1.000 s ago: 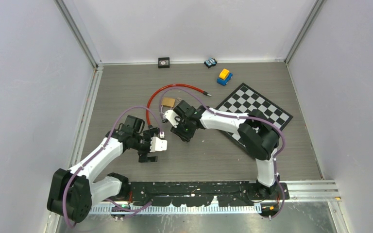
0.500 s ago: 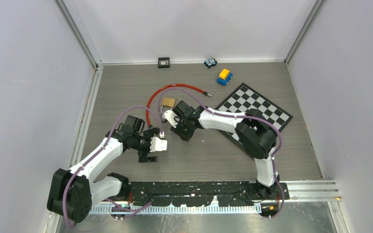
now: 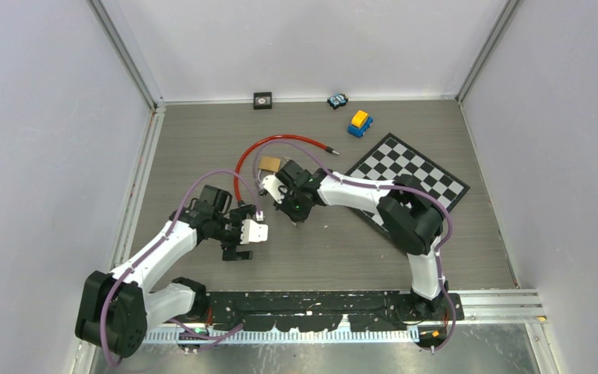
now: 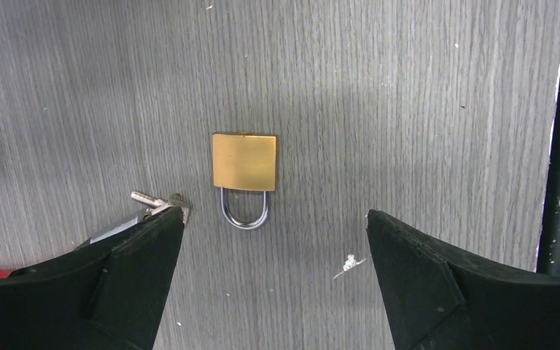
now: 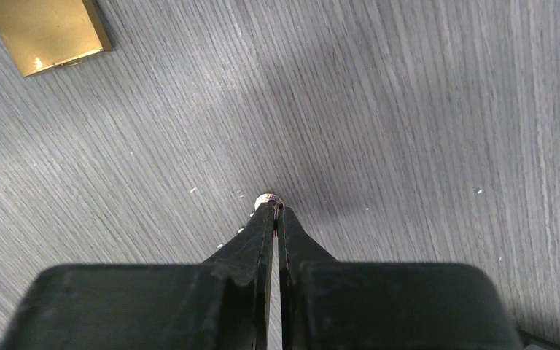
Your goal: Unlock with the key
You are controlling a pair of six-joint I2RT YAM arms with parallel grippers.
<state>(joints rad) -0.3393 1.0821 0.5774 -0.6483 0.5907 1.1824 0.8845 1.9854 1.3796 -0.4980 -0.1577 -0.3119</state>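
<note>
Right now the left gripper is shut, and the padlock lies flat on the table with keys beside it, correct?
Not quite: the left gripper is open, jaws wide apart, as the left wrist view shows. The padlock does lie flat on the table with keys beside it.

Left hand (image 4: 275, 213) wide, right hand (image 5: 275, 208) closed.

top: high, looking down | wrists: close, facing tabletop (image 3: 202, 140) | shared: padlock (image 4: 244, 162)
</note>
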